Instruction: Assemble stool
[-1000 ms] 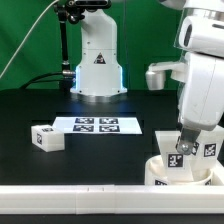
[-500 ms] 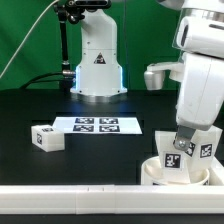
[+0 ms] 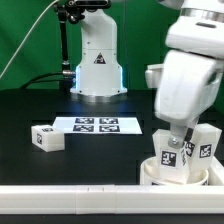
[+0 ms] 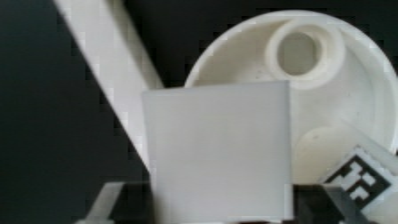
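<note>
The round white seat lies at the exterior view's lower right, near the table's front edge. My gripper is shut on a short white leg with a tag and holds it where it stands in the seat. A second tagged leg stands on the seat beside it. A third leg lies loose at the exterior view's left. In the wrist view the held leg fills the space between my fingers, with my gripper over the seat and an open socket beyond.
The marker board lies in the middle of the black table. A long white bar runs along the front edge and also shows in the wrist view. The robot base stands at the back.
My gripper has turned a little. The held leg still stands in the seat.
</note>
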Robot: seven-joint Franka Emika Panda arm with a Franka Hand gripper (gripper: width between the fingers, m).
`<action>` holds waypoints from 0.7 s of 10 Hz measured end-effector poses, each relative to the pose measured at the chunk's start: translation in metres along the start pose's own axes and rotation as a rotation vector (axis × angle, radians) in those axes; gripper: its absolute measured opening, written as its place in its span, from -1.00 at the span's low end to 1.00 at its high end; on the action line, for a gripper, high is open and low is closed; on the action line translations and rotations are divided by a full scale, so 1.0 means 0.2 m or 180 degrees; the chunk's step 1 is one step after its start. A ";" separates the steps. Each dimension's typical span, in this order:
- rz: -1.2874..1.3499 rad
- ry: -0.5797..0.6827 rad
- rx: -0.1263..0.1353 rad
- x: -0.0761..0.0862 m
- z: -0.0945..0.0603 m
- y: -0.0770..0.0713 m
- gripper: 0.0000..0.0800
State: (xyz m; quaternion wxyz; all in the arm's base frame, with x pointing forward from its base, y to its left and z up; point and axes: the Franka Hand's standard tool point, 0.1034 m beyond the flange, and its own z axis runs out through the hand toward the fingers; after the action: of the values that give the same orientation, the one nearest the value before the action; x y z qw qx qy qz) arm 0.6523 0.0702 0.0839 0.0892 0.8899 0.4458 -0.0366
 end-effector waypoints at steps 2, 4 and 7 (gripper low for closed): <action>0.0636 0.0002 0.0011 0.00 0.00 0.00 -0.15; 0.1313 -0.0062 0.0132 -0.03 0.00 0.00 -0.15; 0.2057 -0.0074 0.0196 -0.03 0.00 0.00 -0.15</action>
State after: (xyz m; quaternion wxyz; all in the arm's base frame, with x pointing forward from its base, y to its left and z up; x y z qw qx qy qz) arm 0.6495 0.0648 0.0840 0.0743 0.9872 0.1378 -0.0300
